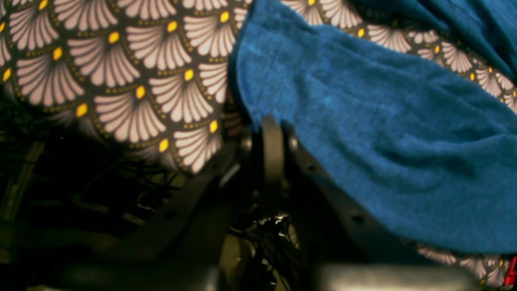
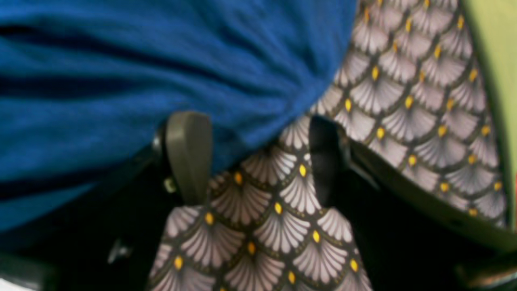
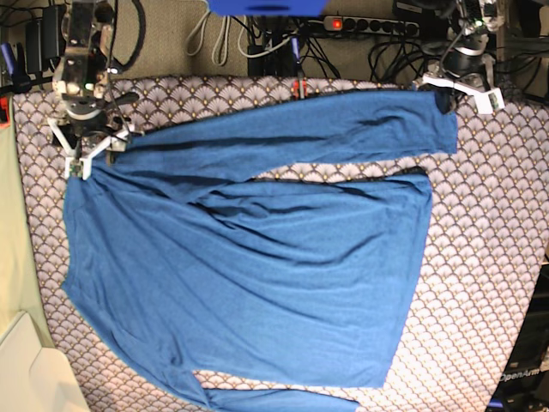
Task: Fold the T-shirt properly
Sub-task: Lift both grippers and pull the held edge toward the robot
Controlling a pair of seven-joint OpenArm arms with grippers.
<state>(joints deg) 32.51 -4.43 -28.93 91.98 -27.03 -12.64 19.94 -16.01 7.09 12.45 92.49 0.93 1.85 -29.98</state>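
shirt: the T-shirt (image 3: 257, 283) is a big plain blue long-sleeve, lying mostly flat on the counter (image 3: 480, 275) with the fan-pattern cloth. One sleeve runs along the far edge, and another sleeve bit peeks out at the near edge.

left hand: the left hand (image 1: 278, 133) is pinched shut at the cuff end of the far sleeve. Its wrist view shows the tips together right on the blue edge, so it looks clamped on the fabric.

right hand: the right hand (image 2: 258, 157) stands wide apart at the shoulder corner. One pad is tucked against the shirt edge, with mostly bare patterned cloth between them. Not holding anything, as far as I can tell.

how it'll handle: thin, soft and floppy, I'd guess. It's light, drapes and wrinkles easily, and there are already creases across the body. It won't hold a shape if you lift just one point, and it'll probably drag on the cloth rather than slide.

where to grab: go for edges and corners like cuff, shoulder seam or hem. Pinch a hem or seam, since they're thicker and less likely to slip out.

risk: grabbing the counter cloth along with the shirt.
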